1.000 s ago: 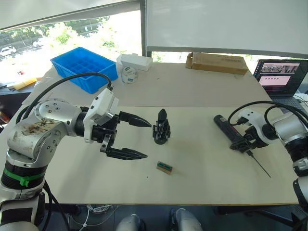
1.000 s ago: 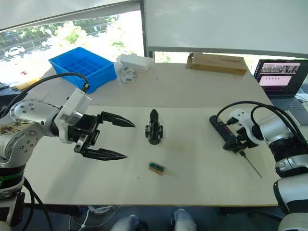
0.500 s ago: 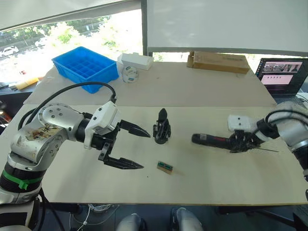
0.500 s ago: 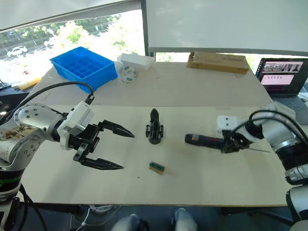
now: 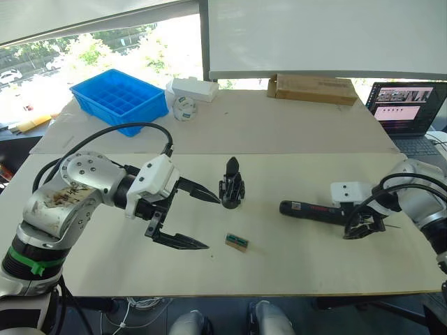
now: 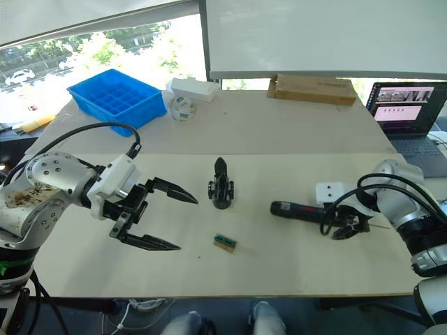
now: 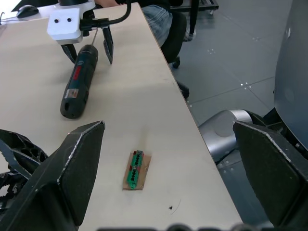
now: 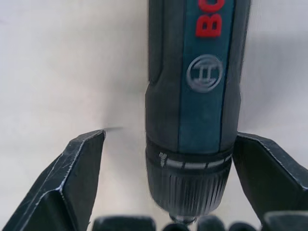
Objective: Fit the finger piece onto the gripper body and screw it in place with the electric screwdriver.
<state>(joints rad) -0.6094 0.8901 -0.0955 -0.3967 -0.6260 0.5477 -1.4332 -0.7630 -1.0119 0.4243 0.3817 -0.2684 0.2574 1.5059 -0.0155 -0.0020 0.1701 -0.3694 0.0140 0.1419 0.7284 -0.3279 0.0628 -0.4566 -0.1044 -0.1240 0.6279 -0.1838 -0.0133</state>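
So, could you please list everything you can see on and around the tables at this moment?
electric screwdriver: 1, black with red mark, lying on the near table between the right gripper's fingers
gripper body: 1, black, upright at the middle of the near table
green block: 1, green on a brown base, in front of the gripper body
bin: 1, blue, far table's left end
white box: 1, white, right of the bin
tape roll: 1, white, in front of the white box
cardboard box: 1, brown, far table's right end
laptop: 1, dark, lit screen, far right
left gripper: 1, black fingers, open, left of the gripper body
right gripper: 1, black fingers, open astride the screwdriver
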